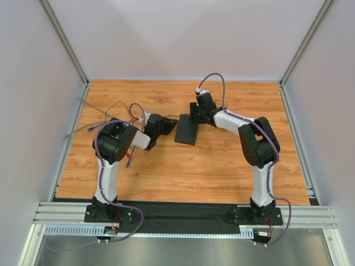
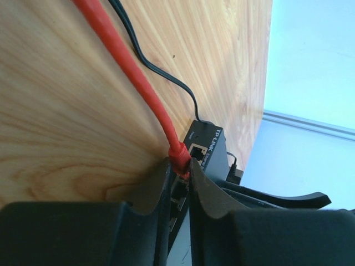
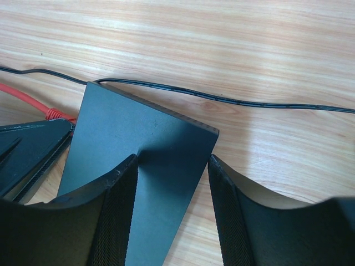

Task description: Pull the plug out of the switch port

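1. My left pincer (image 2: 178, 169) is closed tight on the red plug (image 2: 178, 156), which is pinched right at my tips. I judge the grip is low on the boot so the pull runs along the port.
2. Just past the tips is the switch (image 2: 213, 145), with the plug seated in its port.
3. My right pincer (image 3: 172, 160) is half open at the switch's far end, with its edge between my fingers. It is likely bracing the switch, but contact is unclear.
4. Beyond that, the red cable (image 2: 127, 66) and black cable (image 2: 158, 69) trail across the desk (image 2: 55, 111).

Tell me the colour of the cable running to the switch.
The cable is red, and its plug is red too. It shows clearest in the left wrist view.
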Tool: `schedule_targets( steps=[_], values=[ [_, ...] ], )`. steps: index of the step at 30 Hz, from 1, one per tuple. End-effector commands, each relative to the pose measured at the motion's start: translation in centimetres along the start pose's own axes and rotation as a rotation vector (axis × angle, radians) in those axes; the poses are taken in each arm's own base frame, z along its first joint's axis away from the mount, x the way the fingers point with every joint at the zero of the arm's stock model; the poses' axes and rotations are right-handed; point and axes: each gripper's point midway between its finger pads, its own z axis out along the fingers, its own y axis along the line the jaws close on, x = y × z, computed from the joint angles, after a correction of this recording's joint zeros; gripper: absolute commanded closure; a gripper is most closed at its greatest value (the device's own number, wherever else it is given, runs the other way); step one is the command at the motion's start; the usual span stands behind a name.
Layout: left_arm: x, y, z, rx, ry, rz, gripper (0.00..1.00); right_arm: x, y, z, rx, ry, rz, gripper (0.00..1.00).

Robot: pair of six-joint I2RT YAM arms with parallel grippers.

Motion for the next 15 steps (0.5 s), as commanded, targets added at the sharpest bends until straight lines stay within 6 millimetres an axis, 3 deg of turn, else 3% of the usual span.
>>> schedule_targets(
  steps=[1, 3, 5, 15],
  values=[
    [0.3, 3.2, 0.4, -0.074, 0.01, 0.037, 0.82, 3.1, -1.1, 1.0, 0.039, 0.101, -0.022, 0.46],
    [0.2, 3.4, 0.3, -0.077, 0.003, 0.04, 0.85, 3.2, -1.2, 1.0, 0.039, 0.104, -0.022, 0.46],
    [0.1, 3.6, 0.3, -0.073, -0.004, 0.048, 0.96, 3.2, -1.1, 1.0, 0.038, 0.106, -0.025, 0.46],
    [-0.8, 4.1, -0.6, -0.061, -0.049, 0.084, 1.0, 3.5, -2.0, 1.4, 0.091, 0.134, -0.031, 0.46]
  ],
)
